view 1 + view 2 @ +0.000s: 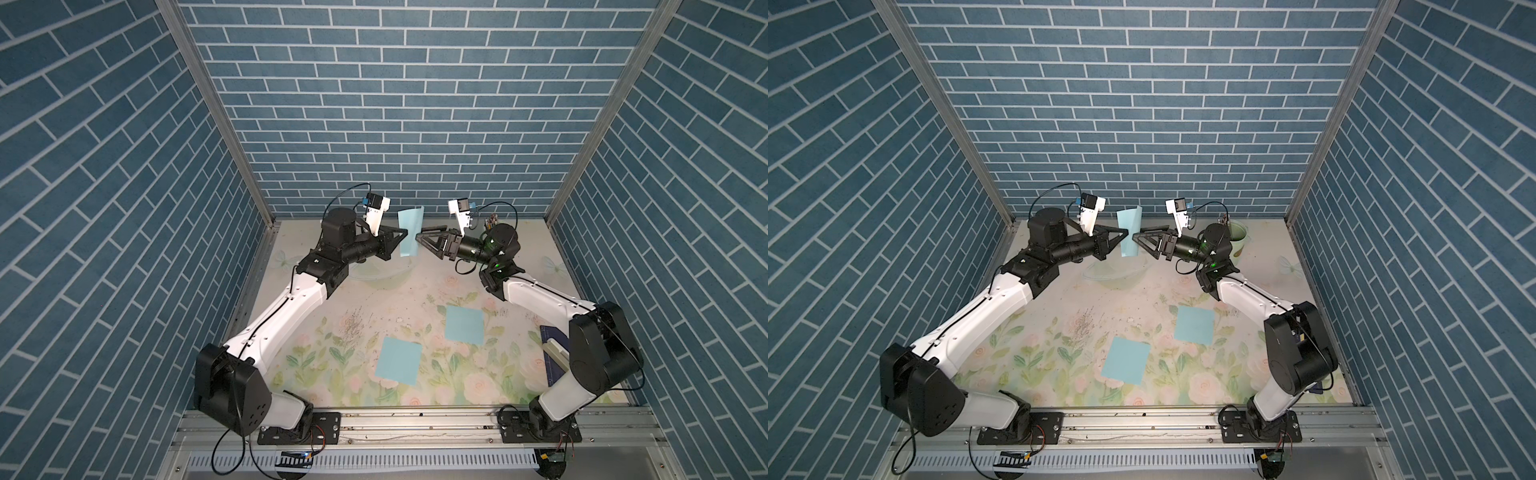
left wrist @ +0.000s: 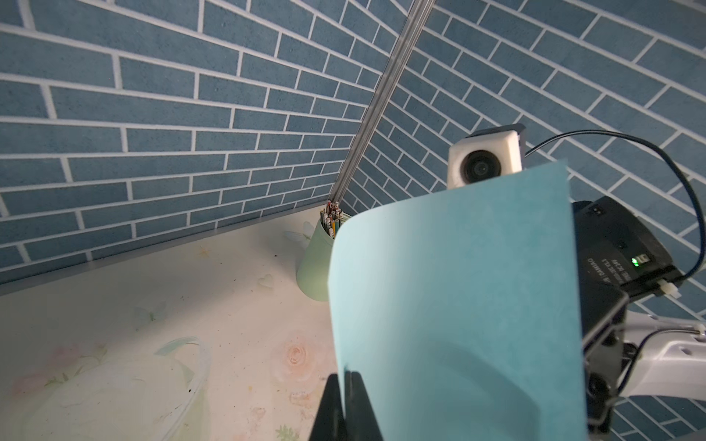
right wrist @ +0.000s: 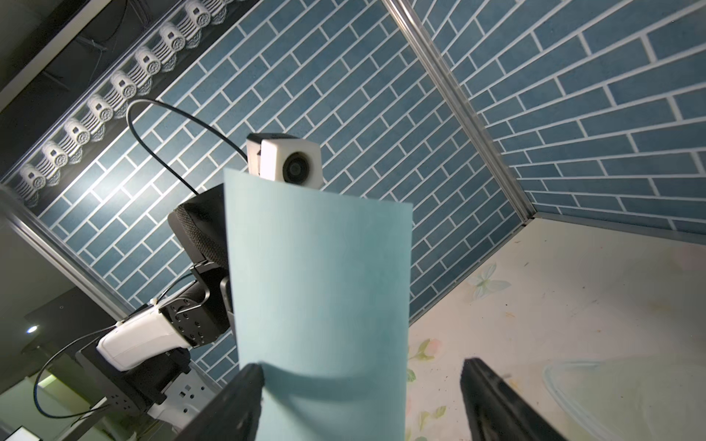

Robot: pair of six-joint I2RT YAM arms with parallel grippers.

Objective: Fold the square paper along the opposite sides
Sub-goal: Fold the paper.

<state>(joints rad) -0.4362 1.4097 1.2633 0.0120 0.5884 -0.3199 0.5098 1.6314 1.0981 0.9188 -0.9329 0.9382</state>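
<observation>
While the left gripper (image 1: 404, 233) pinches the upright blue paper (image 1: 410, 220) shut-jawed at far centre, the right gripper (image 1: 420, 233) sits just right of it, jaws wide.

Paper held upright over the back of the counter, two more sheets lying toward the front.

The held paper (image 1: 409, 230) stands above the counter (image 1: 540, 286) near the middle of its back edge, between the two grippers. The left gripper (image 1: 405, 233) is on its left with jaws pinched on its edge, and the right gripper (image 1: 419, 233) is just beside its right edge with jaws spread. A pale green oval is printed on the counter below the paper, slightly in front of it. A cup of sticks (image 1: 1237, 237) stands in the back right corner, behind the right gripper. The near sheet (image 1: 399, 359) lies flat by the middle of the front edge. The far sheet (image 1: 464, 325) lies behind it and to its right, apart from it.
</observation>
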